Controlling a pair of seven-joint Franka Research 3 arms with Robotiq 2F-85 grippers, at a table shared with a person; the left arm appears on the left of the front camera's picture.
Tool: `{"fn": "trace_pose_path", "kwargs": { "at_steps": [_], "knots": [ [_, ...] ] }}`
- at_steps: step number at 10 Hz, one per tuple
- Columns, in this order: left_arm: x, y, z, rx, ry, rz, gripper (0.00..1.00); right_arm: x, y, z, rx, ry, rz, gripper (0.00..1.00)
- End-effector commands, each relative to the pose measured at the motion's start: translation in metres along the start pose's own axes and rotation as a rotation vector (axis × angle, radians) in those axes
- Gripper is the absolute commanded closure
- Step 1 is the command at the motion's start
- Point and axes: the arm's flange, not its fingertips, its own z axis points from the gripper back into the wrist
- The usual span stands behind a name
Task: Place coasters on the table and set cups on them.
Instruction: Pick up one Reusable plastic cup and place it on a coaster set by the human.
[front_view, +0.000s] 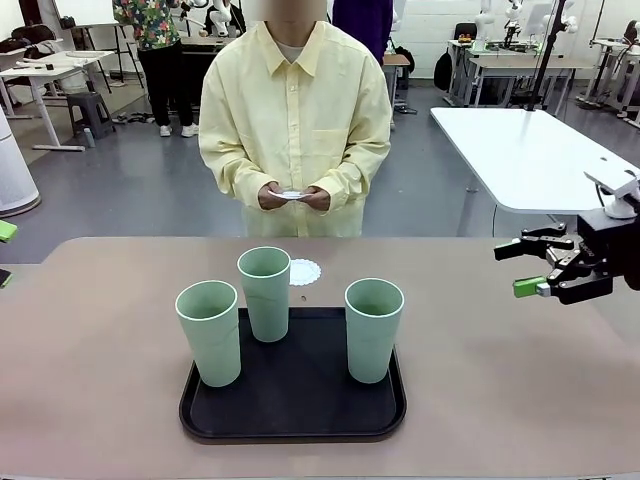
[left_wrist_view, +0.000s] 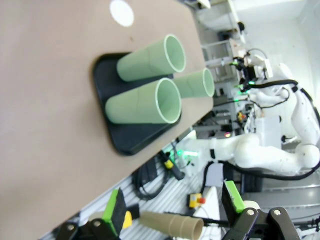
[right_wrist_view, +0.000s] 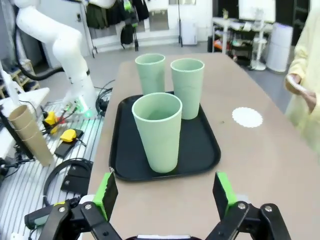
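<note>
Three mint-green cups stand upright on a black tray in the middle of the beige table. One lacy white coaster lies on the table just behind the tray. The person at the far side holds more coasters in both hands. My right gripper hovers open and empty above the table's right side, well clear of the tray. In its wrist view the right gripper faces the cups and the coaster. My left gripper is open and empty, off the table's edge, with the cups ahead.
A white table stands behind at the right. Nested tan cups and cables lie beside the robot's base, off the table. Bare tabletop lies left, right and in front of the tray.
</note>
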Motion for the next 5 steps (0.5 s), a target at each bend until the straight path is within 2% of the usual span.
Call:
{"fn": "trace_pose_path", "kwargs": {
  "at_steps": [1,5],
  "knots": [
    [0.0002,0.0003,0.0004,-0.018,-0.005,-0.02,0.0,0.0049,0.0024,0.0045,-0.002,-0.014,0.01,0.0],
    [0.0002,0.0003,0.0004,-0.018,-0.005,-0.02,0.0,0.0049,0.0024,0.0045,-0.002,-0.014,0.01,0.0]
  ]
}}
